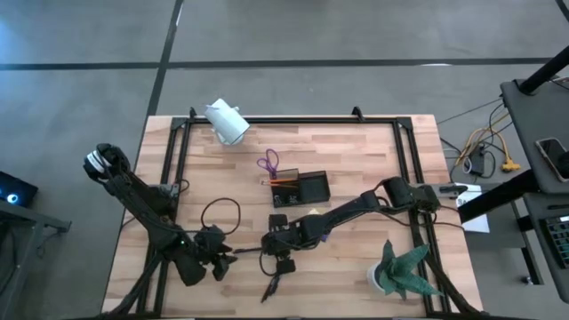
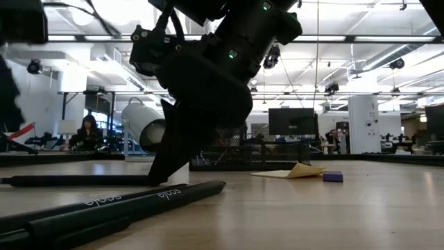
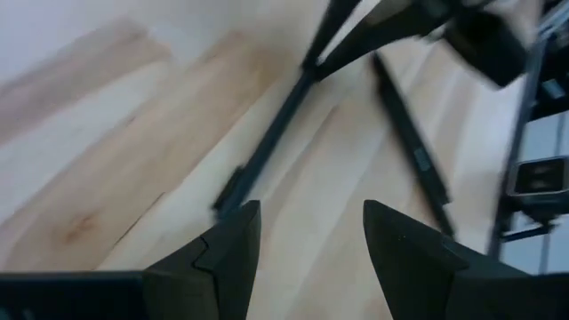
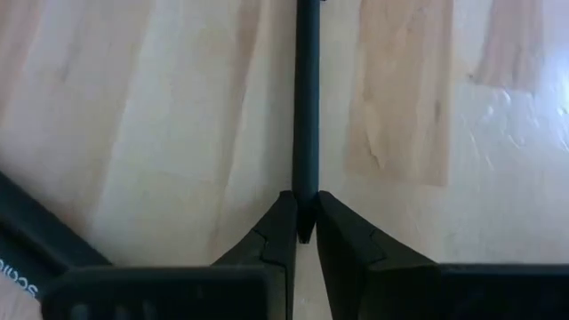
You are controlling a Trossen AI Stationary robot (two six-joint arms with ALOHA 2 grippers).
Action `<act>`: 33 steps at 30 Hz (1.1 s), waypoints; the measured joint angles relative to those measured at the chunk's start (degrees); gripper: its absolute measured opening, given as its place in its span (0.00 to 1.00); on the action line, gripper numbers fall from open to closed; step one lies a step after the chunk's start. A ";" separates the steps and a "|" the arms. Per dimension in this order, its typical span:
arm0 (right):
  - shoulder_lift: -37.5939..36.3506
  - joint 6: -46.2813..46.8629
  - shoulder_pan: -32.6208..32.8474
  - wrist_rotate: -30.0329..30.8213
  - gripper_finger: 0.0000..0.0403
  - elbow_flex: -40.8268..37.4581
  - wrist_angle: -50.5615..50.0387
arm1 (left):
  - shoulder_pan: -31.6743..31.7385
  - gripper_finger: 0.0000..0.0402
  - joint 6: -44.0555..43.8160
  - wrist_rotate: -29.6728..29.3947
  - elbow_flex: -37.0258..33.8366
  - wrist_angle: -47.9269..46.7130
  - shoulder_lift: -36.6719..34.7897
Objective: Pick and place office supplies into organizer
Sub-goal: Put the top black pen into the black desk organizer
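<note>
My right gripper [image 1: 270, 252] [image 4: 305, 212] is low over the table's near middle, shut on a black pen [image 4: 307, 107] that runs toward the table's left. My left gripper [image 1: 228, 260] [image 3: 311, 218] hovers open just left of that pen's free end, touching nothing. More black pens [image 2: 159, 198] lie flat near the front edge; one [image 1: 271, 286] shows in the high view. The dark organizer [image 1: 313, 188] stands behind, with an orange pencil [image 1: 284, 181] in it. Purple scissors [image 1: 268, 163] lie beyond it. A yellow sticky pad [image 2: 295, 171] and a purple piece [image 2: 333, 176] lie flat on the wood. My right gripper pinches the black pen by its right-hand end [image 4: 306, 200] between the two fingertips. The fingers [image 2: 166, 163] slant down from above and from the table's right, in line with the pen. The pen [image 2: 76, 180] lies level at the tabletop; whether it is lifted, I cannot tell.
A white cylindrical container [image 1: 227, 122] stands at the far left of the wood, and a green plant [image 1: 400, 271] at the near right corner. Black frame rails [image 1: 293, 118] border the table. A black cable loop [image 1: 220, 213] lies behind my left gripper.
</note>
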 joint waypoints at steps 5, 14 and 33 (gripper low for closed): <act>-1.60 3.14 -0.12 4.14 0.04 -0.23 -0.85 | 0.00 0.45 3.86 -3.83 0.03 -0.38 -4.51; -3.33 5.56 -0.09 6.79 0.01 -0.16 -3.28 | 0.00 0.45 -4.78 -4.24 -1.55 -13.67 -9.06; -5.03 5.81 0.13 7.57 0.02 0.00 -3.85 | -2.14 0.38 -22.01 27.40 2.11 -24.02 -2.06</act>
